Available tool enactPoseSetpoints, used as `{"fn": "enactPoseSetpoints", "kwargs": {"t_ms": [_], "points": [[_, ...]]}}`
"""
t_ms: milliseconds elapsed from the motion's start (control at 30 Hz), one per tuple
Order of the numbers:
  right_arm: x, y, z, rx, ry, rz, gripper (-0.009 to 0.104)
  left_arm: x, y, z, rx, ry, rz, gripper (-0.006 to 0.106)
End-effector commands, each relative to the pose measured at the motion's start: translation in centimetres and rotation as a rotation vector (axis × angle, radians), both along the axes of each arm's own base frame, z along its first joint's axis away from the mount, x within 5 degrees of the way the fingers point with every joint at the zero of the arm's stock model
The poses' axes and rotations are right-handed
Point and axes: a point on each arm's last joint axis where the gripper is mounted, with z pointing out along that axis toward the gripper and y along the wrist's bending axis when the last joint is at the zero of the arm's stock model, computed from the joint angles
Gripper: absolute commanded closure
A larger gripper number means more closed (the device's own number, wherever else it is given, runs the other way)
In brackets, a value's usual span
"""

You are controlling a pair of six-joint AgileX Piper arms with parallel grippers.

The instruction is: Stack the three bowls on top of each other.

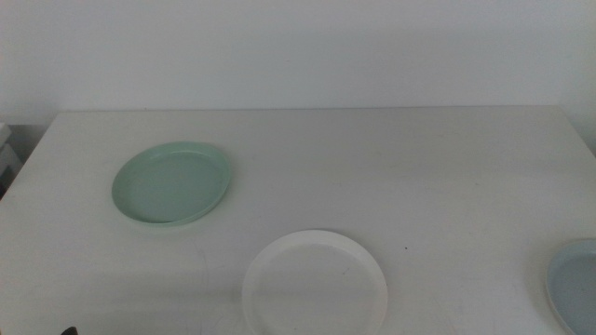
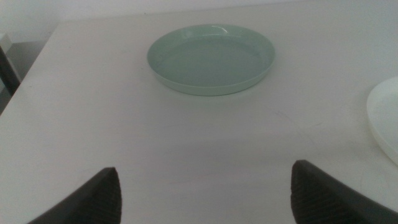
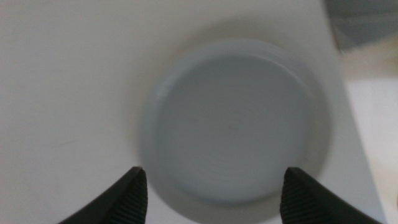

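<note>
Nearest the camera, the white bowl (image 1: pixel 315 284) lay by the table's (image 1: pixel 391 167) front edge, roughly midway along it, part of its rim cut off by the middle view's lower border. Off toward the front right corner sat the pale blue-grey bowl (image 1: pixel 575 284), only partly in that view and well apart from the white one. Farther back and toward the left edge rested the mint green bowl (image 1: pixel 173 182), clear of the other two; none of the three touched or overlapped.

Only a dark tip of the left gripper showed in the middle view. The right gripper (image 3: pixel 211 193) hung above the pale blue-grey bowl (image 3: pixel 233 127), its two dark jaws spread wide with the dish's near rim between them and nothing held; that picture was blurred, so whether the jaws met the rim could not be told. The table's right edge ran just beside this bowl.

The left gripper (image 2: pixel 205 196) hovered over bare tabletop (image 2: pixel 124 137) near the front left, jaws likewise wide and empty. The mint green bowl (image 2: pixel 211 58) lay well ahead of it, apart from the jaws, and a sliver of the white bowl (image 2: pixel 387 118) showed off to one side.
</note>
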Motion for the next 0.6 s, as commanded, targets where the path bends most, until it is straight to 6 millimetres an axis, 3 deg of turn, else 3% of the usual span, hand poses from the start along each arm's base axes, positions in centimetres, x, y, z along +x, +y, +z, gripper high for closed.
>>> {"fn": "enactPoseSetpoints", "kwargs": {"t_ms": [0, 233, 567], "points": [[-0.7, -2.1, 0.9, -0.020, -0.024, -0.053, 0.041, 0.1, 0.1, 0.8, -0.020, -0.085, 0.014, -0.004], [-1.0, -6.2, -1.5, 0.028, 0.071, -0.181, 0.041, 0.1, 0.1, 0.8, -0.020, -0.085, 0.014, -0.004], [-0.2, -9.6, -6.7, 0.107, 0.203, -0.265, 0.041, 0.1, 0.1, 0.8, -0.020, -0.085, 0.014, -0.004]]}}
